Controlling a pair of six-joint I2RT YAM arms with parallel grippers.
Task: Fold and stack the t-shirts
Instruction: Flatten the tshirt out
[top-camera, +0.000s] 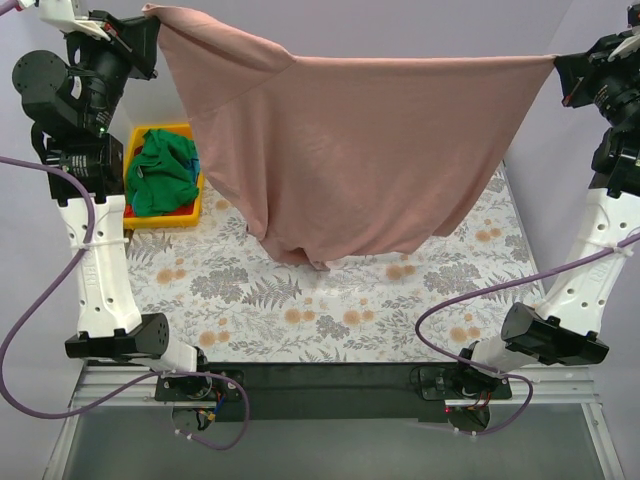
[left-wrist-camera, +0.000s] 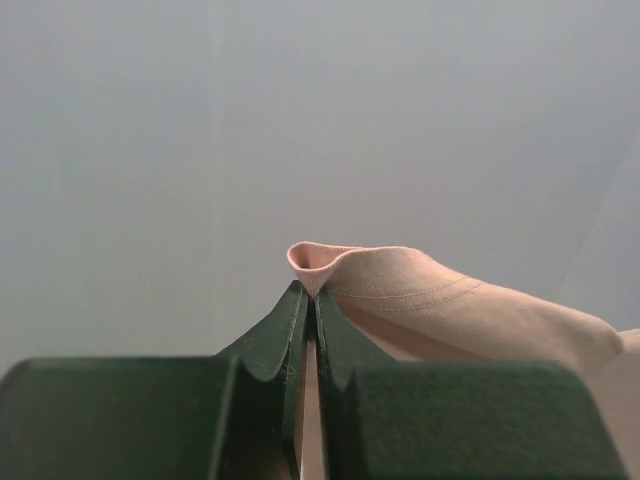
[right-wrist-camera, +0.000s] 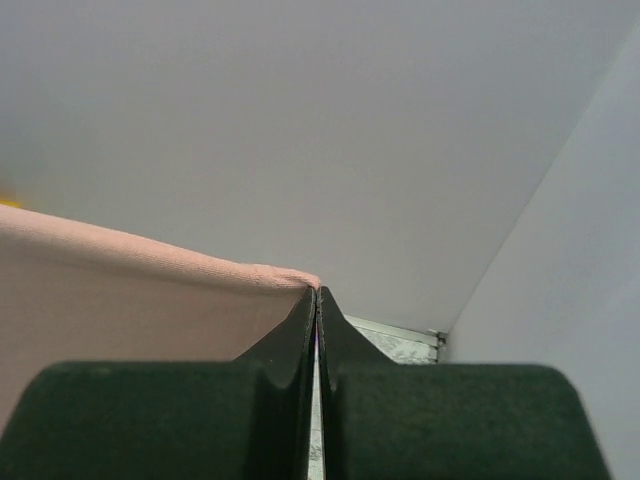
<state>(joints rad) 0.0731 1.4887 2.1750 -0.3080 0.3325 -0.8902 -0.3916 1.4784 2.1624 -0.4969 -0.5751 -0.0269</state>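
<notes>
The pink t-shirt (top-camera: 350, 150) hangs stretched in the air above the middle of the table, its top edge taut between the two arms. Its lower part droops to a bunched point over the floral table cover (top-camera: 330, 300); whether it touches I cannot tell. The left gripper (top-camera: 150, 18) is pinched tight on one corner of the hemmed edge, and the right gripper (top-camera: 558, 68) is clamped just as tightly on the other corner, a little lower. A green shirt (top-camera: 160, 172) lies on some red fabric (top-camera: 150, 212) in the yellow bin (top-camera: 192, 215) at the far left corner of the table. The step in hand looks like laying the shirt out flat. To do that well, both arms should come down evenly with the span taut. The hanging end should land first, then draw toward the near edge so the cloth spreads without creases, away from the bin.
</notes>
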